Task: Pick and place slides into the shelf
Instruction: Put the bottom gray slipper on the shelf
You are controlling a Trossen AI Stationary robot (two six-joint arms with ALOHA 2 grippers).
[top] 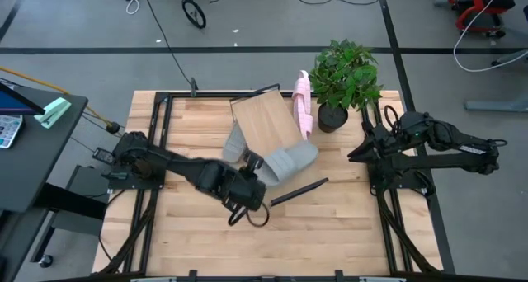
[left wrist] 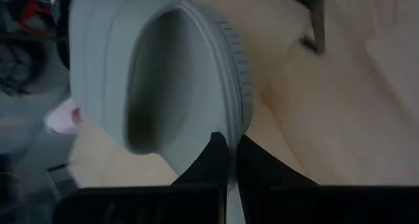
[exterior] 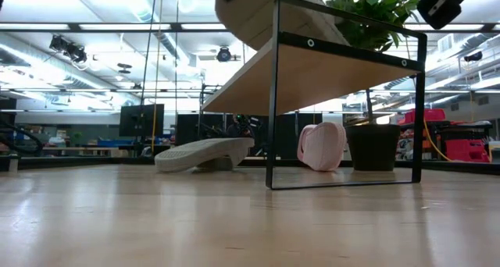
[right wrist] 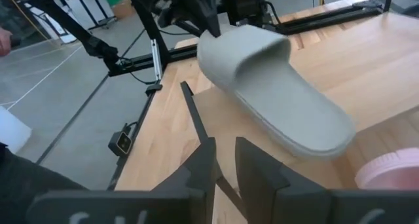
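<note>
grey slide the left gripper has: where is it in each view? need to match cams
High view: grey slide at centre, on the shelf's near corner, left gripper clamped on it.
Low view: top edge, over the shelf's left end.
Left wrist view: fills the middle, sole edge pinched between the fingers.
Right wrist view: centre, over the shelf board.
Shared landmark: pink slide.

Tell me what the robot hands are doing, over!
Left hand shut on grey slide, holding it at the shelf edge. Right hand waiting beside the plant. Pink slide beside shelf.
</note>
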